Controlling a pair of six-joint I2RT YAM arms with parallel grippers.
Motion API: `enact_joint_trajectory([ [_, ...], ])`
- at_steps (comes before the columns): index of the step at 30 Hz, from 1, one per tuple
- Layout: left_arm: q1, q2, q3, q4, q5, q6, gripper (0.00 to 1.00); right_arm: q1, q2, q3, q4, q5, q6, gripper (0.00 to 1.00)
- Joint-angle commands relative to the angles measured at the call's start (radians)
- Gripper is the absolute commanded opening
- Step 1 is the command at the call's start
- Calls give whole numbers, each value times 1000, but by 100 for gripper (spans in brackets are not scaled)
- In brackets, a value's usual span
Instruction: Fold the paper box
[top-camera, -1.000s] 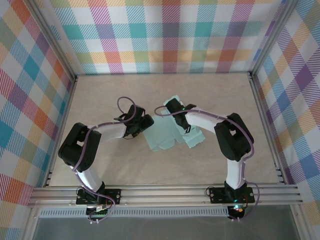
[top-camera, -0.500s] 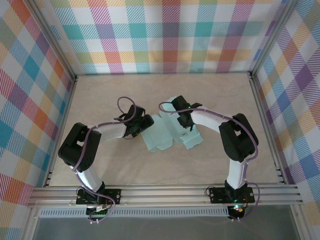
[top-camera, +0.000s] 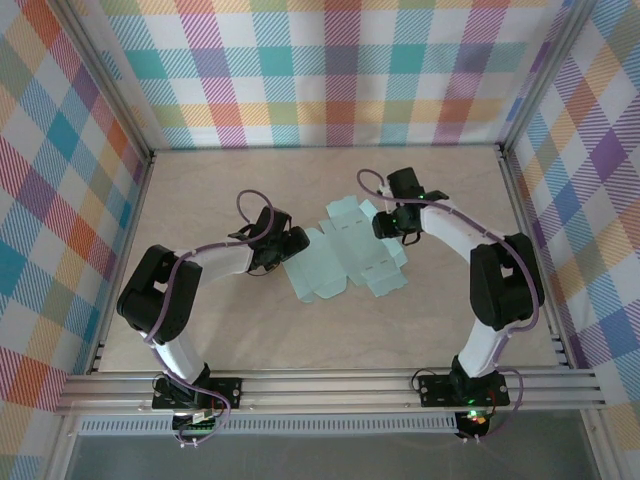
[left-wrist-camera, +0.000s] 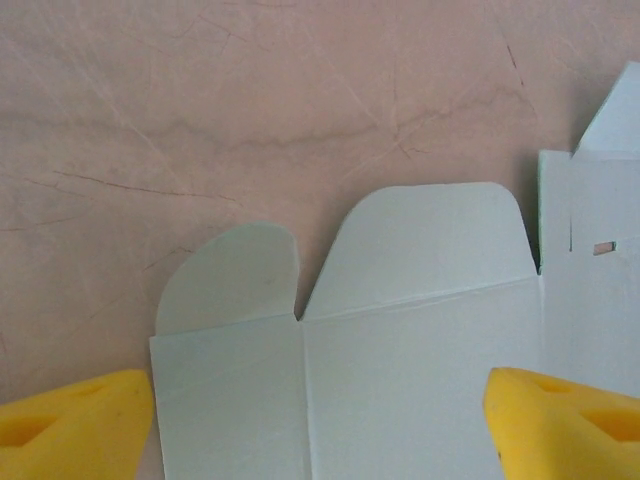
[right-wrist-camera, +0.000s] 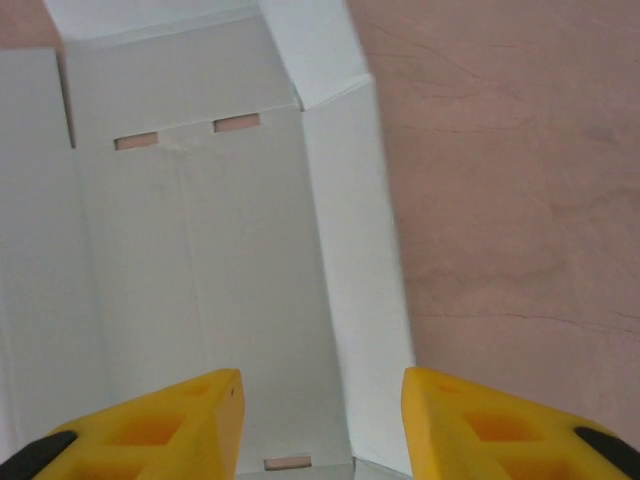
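The paper box (top-camera: 340, 262) is a pale mint die-cut sheet lying flat and unfolded in the middle of the table. My left gripper (top-camera: 293, 243) sits low at the sheet's left edge. Its yellow fingers (left-wrist-camera: 75, 425) stand wide apart over a creased panel of the sheet (left-wrist-camera: 420, 330), whose two rounded flaps point away. My right gripper (top-camera: 385, 225) hovers over the sheet's far right part. In the right wrist view that gripper (right-wrist-camera: 322, 420) is open, with the slotted panel (right-wrist-camera: 200, 250) below and nothing between the fingers.
Plaid walls (top-camera: 330, 80) close in the back and both sides. An aluminium rail (top-camera: 330, 385) runs along the near edge by the arm bases. Bare tan tabletop (top-camera: 250, 330) lies in front of the sheet, and more (right-wrist-camera: 520, 200) lies to its right.
My right gripper has opened, let go of the sheet's far flap and turned while rising a little. The sheet has dropped flatter. The left arm has barely moved.
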Motion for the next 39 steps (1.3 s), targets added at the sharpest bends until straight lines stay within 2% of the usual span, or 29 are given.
enact_joint_trajectory([
  [1,-7,0,30,-41,-16,26,86,-28,10,-13,10,-71,-19,46],
  [3,-8,-3,32,-47,-21,32,86,-44,9,-18,15,-80,-20,47],
  [10,-10,-3,34,-55,-28,37,87,-109,45,-25,31,-229,-12,51],
  [18,-11,0,35,-54,-23,38,87,-160,123,1,26,-294,-28,42],
  [25,-12,7,33,-45,-15,36,87,-176,166,40,-22,-337,-38,39],
  [29,-13,13,37,-49,-9,42,87,-176,186,57,-43,-333,-31,33],
  [36,-13,12,40,-52,-9,46,87,-177,184,54,-45,-329,-34,17],
  [39,-13,17,45,-58,-3,47,87,-176,180,50,-45,-327,-37,5],
])
